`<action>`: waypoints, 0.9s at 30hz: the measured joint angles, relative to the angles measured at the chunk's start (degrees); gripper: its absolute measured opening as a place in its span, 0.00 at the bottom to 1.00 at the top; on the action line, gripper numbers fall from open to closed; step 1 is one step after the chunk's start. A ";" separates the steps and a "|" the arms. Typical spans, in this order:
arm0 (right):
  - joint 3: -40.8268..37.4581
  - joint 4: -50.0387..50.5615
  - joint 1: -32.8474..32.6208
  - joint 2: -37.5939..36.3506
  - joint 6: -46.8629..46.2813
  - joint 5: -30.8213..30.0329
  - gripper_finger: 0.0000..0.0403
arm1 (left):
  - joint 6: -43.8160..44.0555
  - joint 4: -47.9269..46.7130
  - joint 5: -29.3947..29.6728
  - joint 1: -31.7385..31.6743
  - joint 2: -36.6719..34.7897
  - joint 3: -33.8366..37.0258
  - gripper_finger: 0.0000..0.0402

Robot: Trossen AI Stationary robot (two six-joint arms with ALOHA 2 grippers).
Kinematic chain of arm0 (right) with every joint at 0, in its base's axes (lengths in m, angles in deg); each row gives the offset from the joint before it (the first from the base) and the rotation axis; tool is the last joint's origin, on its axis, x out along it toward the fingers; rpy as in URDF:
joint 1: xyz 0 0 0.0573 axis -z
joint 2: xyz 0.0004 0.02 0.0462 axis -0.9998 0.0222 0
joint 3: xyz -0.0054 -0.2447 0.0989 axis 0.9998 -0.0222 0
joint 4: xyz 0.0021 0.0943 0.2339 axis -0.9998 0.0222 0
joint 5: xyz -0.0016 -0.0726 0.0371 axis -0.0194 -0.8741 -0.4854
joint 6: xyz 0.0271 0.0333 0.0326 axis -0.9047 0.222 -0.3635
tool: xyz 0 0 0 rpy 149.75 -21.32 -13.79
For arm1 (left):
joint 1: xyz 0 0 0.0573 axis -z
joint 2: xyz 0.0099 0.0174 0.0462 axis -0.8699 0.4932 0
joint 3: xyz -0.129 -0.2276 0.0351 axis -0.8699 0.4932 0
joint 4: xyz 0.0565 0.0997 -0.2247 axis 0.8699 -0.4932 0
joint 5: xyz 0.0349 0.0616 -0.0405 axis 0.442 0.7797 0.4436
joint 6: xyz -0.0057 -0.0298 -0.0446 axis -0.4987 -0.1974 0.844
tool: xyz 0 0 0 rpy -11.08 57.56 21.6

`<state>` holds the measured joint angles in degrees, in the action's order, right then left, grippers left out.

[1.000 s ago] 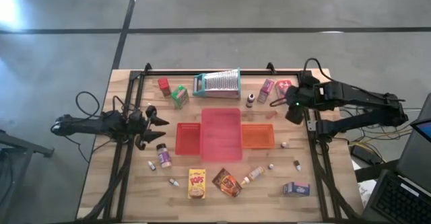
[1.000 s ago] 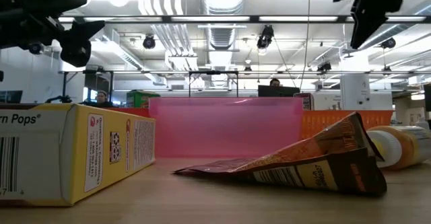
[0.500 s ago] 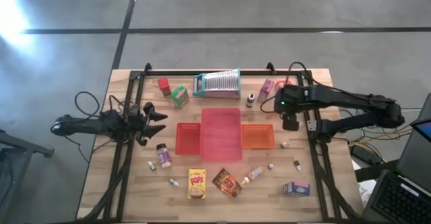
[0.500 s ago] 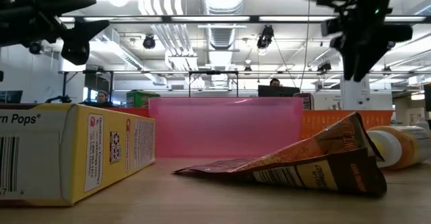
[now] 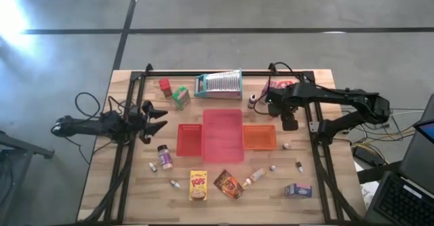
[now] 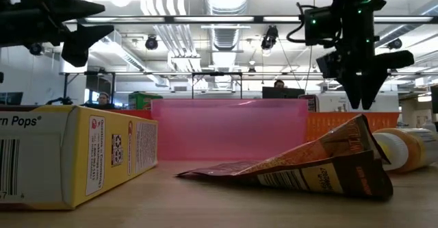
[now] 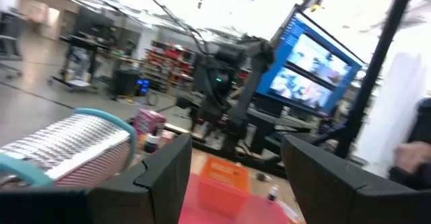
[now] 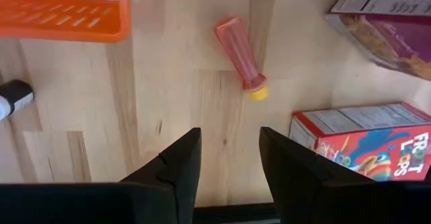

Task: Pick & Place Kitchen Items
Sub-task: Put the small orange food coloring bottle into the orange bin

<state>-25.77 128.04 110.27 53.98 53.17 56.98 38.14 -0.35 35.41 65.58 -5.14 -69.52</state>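
My right gripper (image 5: pixel 276 102) (image 8: pixel 230 158) hangs over the table's far right part, pointing down, open, with bare wood between its fingers. Just past its fingers a small red bottle with a yellow cap (image 8: pixel 240 56) lies on its side. Beside it lie a red cereal box (image 8: pixel 363 140) and a pink-purple box (image 8: pixel 384 15) (image 5: pixel 268 88). A dark-capped bottle (image 5: pixel 252 101) stands close by. My left gripper (image 5: pixel 154 115) (image 7: pixel 232 173) waits open above the table's left edge, touching nothing. A yellow box (image 5: pixel 197 185) and a brown packet (image 5: pixel 228 183) lie near the front edge.
Red trays (image 5: pixel 222 135) and an orange tray (image 5: pixel 260 137) sit mid-table. A ribbed metal piece with a teal frame (image 5: pixel 218 85) lies at the far edge. A green box (image 5: pixel 181 97), a red jar (image 5: pixel 165 85), a spice jar (image 5: pixel 163 157) and a blue box (image 5: pixel 298 191) lie scattered. A black frame rail (image 5: pixel 315 151) borders the table.
My right gripper has come down almost straight over the table's right part, rolling its wrist on the way. My left gripper has stayed in place and turned its fingers a little.
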 joint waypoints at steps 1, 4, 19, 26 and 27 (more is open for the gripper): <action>-0.03 -0.37 0.00 -0.04 0.46 0.00 0.35 | -0.02 0.24 0.63 0.00 0.00 0.01 0.59; -0.77 -2.94 0.60 -0.40 1.53 0.00 0.33 | -0.37 0.33 0.88 0.00 0.00 0.02 0.59; -5.59 -9.78 1.51 3.16 9.39 -1.94 0.23 | -1.40 0.27 0.75 0.00 0.00 0.01 0.59; -5.62 -11.56 1.51 4.95 8.19 -2.16 0.20 | -1.68 0.17 0.70 0.00 0.00 0.01 0.59; -5.62 -12.03 1.51 5.16 8.07 -2.16 0.21 | -1.63 0.09 0.68 -0.01 0.00 0.01 0.59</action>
<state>-31.39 116.02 111.77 59.14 61.25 54.82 36.50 -0.26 36.09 65.57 -5.14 -69.51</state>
